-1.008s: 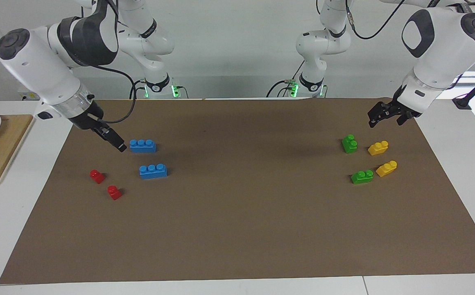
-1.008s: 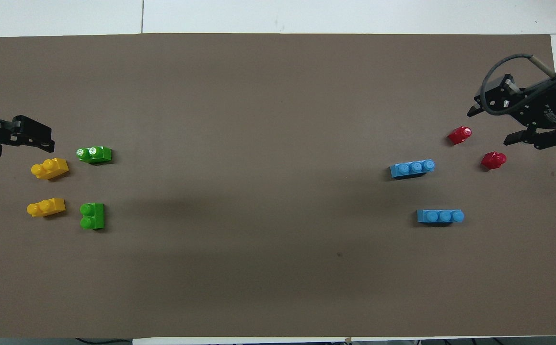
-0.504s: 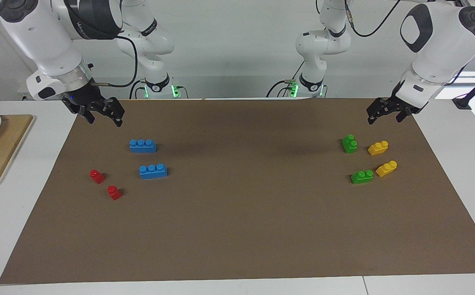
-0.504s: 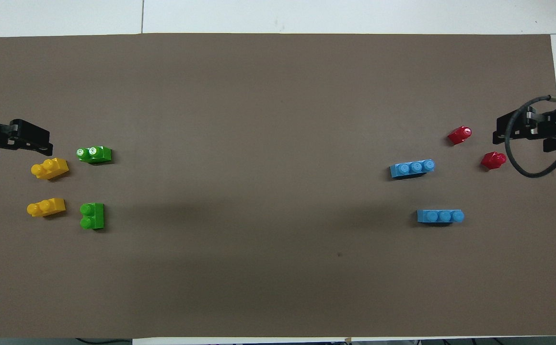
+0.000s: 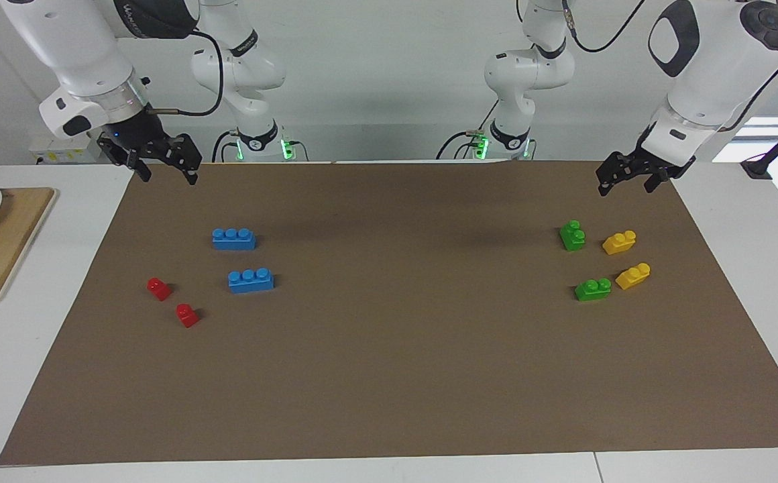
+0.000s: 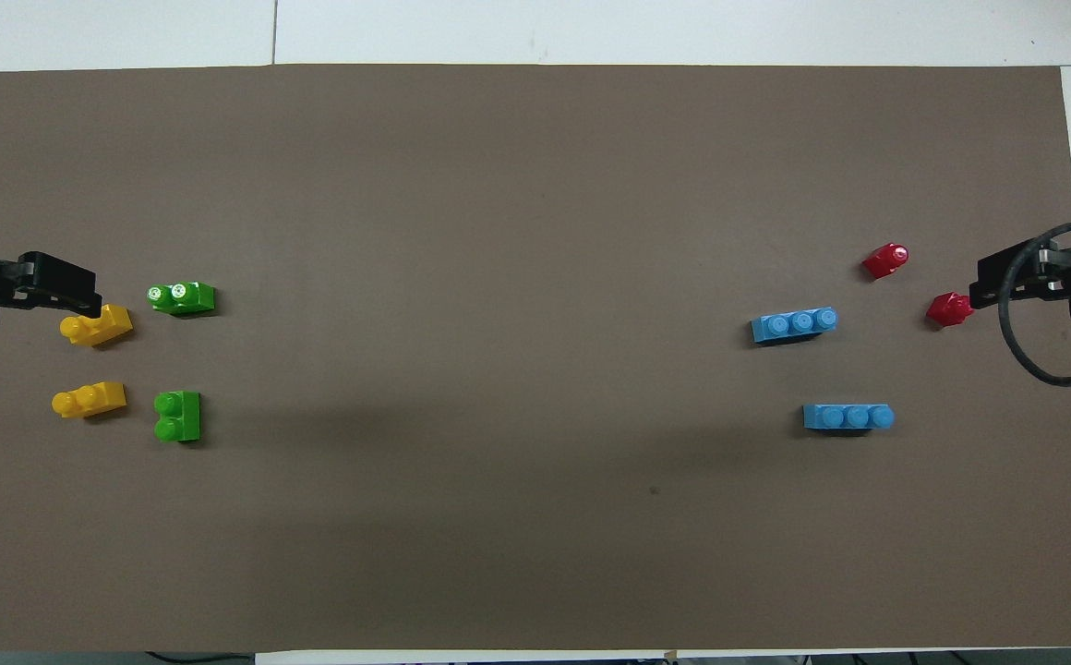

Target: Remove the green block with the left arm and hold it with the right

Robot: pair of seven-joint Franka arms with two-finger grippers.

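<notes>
left gripper [image 5: 622,178]: fingers spread wide, holding nothing; hangs over the brown mat [image 5: 402,376] at the left arm's end of the worktop, close to the green pair, so the pick looks like a long drop
right gripper [image 5: 161,161]: fingers well apart, empty; up over the mat's edge at its own end, probably waiting for the handover
green block [image 5: 572,235]: on the mat, untouched, beside a yellow brick [image 5: 619,242]
second green block [image 5: 593,289]: farther from the robots, just beside another yellow brick [image 5: 633,276] (either could be the target, can't tell which)
blue bricks [image 5: 233,239]: at the right arm's end with the red bricks [image 5: 159,288], well apart from the greens
status: nothing grasped yet
</notes>
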